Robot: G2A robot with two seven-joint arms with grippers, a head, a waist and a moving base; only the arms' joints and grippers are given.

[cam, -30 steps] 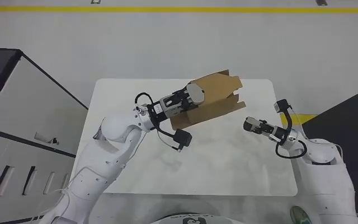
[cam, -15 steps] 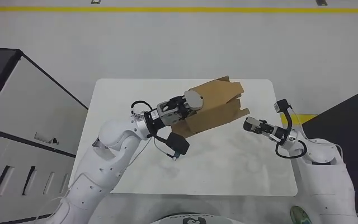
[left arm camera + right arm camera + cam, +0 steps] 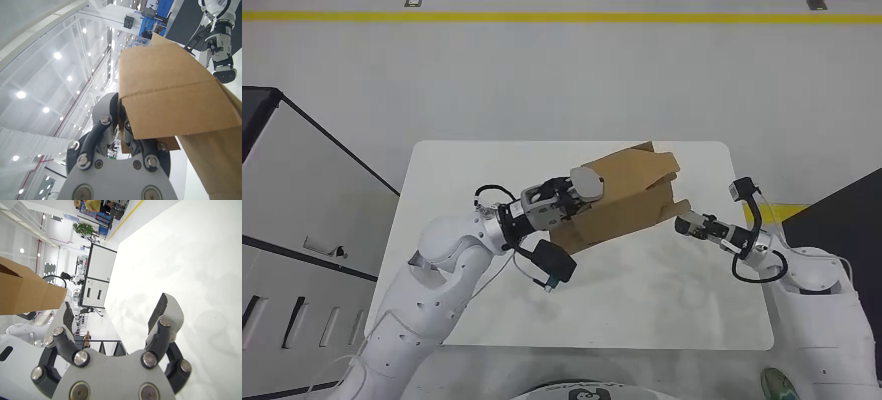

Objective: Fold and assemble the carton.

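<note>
A brown cardboard carton (image 3: 627, 195) is held tilted above the back middle of the white table (image 3: 642, 300), its flaps loose at the right end. My left gripper (image 3: 577, 190) is shut on the carton's left edge; in the left wrist view its fingers (image 3: 119, 113) pinch a carton (image 3: 170, 91) panel. My right gripper (image 3: 682, 224) stands open just right of the carton's lower right corner. In the right wrist view its pads (image 3: 160, 306) are apart with nothing between them, and the carton (image 3: 26, 289) sits just beyond one fingertip.
A grey cabinet (image 3: 292, 200) stands left of the table. The table's front half is bare white surface. A yellow floor line (image 3: 562, 16) runs behind the table.
The left arm has turned the carton a little and nudged it to the right, toward the right gripper. The right gripper has stayed in place, still open.
</note>
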